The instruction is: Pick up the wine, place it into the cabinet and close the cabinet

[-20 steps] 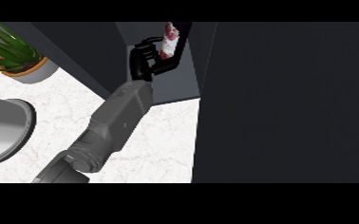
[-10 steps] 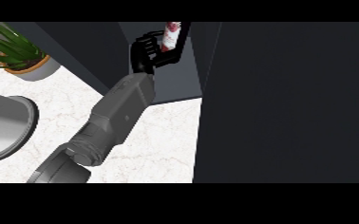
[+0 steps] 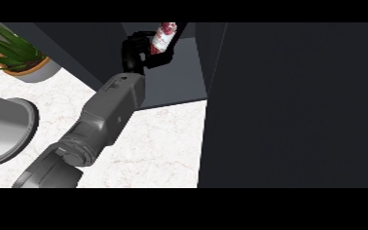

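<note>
Left hand (image 3: 138,53) curled round wine (image 3: 162,37), bottle tilted, inside open cabinet (image 3: 169,85) near view's top. Bottle label red-and-white patterned; writing too small to read. Grey forearm (image 3: 108,114) runs up from lower left over white marbled bench (image 3: 165,146). Dark cabinet door (image 3: 287,102) fills right side. Potted plant (image 3: 25,61) at upper left; grey round rim (image 3: 14,129) at left edge.

The wine (image 3: 163,38) is held in the left hand's (image 3: 137,53) fingers, inside the cabinet (image 3: 176,83); the plant (image 3: 22,58) sits well left (on the counter (image 3: 155,146)).
</note>
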You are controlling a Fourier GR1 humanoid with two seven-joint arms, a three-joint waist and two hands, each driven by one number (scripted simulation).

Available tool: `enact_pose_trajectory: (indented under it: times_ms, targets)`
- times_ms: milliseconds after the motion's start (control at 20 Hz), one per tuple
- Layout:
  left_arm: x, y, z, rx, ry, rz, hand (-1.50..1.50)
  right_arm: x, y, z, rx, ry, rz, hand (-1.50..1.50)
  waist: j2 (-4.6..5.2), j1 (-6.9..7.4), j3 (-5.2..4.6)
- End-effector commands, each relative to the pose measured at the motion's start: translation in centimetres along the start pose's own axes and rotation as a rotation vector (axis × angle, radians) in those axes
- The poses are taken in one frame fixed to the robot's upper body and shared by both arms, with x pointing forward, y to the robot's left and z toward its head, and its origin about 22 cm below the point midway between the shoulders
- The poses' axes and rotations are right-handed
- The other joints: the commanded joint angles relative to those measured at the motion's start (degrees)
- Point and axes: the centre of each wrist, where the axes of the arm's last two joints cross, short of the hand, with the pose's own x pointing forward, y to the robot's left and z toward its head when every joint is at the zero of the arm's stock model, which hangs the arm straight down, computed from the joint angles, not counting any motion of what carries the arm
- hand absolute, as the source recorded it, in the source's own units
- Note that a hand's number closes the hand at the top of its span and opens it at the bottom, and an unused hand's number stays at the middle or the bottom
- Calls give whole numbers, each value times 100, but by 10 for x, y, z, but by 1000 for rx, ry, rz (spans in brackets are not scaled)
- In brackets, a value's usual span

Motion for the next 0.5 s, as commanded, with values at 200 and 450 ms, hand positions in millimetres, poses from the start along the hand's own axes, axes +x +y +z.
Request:
enact_pose_trajectory:
  times_ms: [200,450]
  targets:
    - [-15,19,-3,89,-41,-196,150,6,5,2,25,-34,-10,-150,58,-49,-17]
    - [-13,28,-10,130,-10,-228,150,4,1,5,29,-23,2,-150,61,-102,-7]
